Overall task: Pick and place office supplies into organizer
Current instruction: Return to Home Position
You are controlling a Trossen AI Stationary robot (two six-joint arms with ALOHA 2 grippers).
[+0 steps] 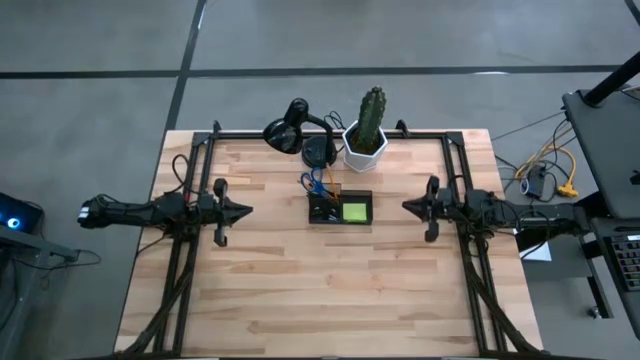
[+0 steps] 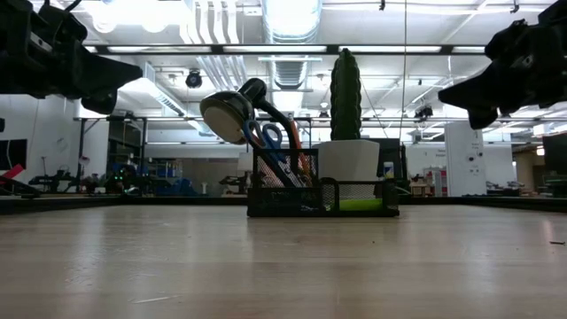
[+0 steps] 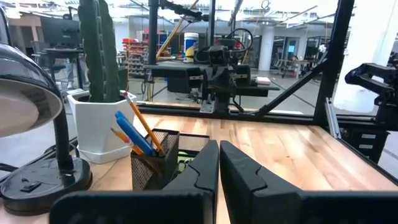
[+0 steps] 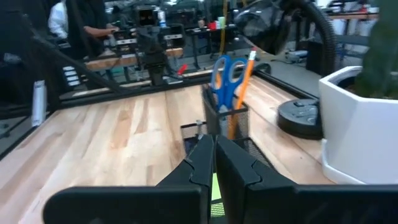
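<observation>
The black mesh organizer [image 1: 340, 208] stands at the table's middle. Blue-handled scissors [image 4: 225, 73] and an orange pencil [image 4: 244, 79] stick upright out of its tall cup, and the lime-green sticky-note pad [image 1: 355, 211] lies in its low compartment. My left gripper [image 1: 245, 211] hovers level at the table's left, shut and holding nothing, pointing toward the organizer. My right gripper [image 1: 408, 206] hovers level at the table's right, shut and holding nothing, also pointing at the organizer. In the low view both grippers, the left [image 2: 133, 73] and the right [image 2: 446, 92], hang well above the table.
A black desk lamp [image 1: 300, 135] and a cactus in a white pot [image 1: 367, 140] stand just behind the organizer at the far edge. Black frame rails [image 1: 190, 200] run along both table sides. Bare wood lies in front of the organizer.
</observation>
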